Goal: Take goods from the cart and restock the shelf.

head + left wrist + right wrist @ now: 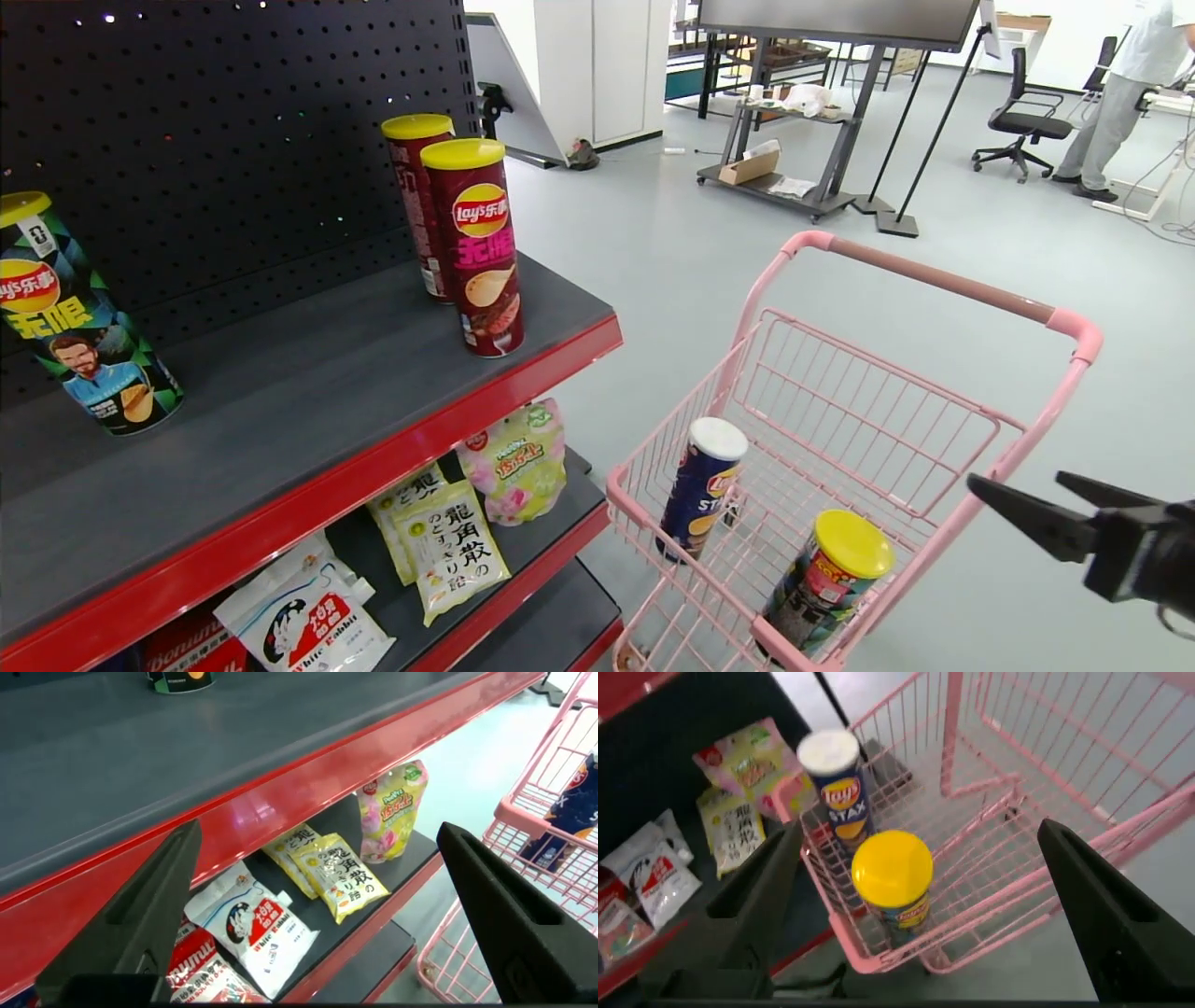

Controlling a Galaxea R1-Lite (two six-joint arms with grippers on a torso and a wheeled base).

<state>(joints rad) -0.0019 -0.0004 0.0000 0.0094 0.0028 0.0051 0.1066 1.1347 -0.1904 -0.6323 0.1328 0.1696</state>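
At the robot's left, the shelf stands beside the pink cart, which holds an upright white-lidded can and yellow-lidded can. Right gripper beside the cart, left gripper facing the shelf edge: both spread wide, empty.

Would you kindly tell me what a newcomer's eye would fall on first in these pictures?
The pink cart on the right stands out, with a white-lidded blue can and a yellow-lidded can upright inside. Next comes the red-edged shelf on the left, with two dark red cans at its right end and a green-and-black can farther left. The right end effector hangs open beside the cart.
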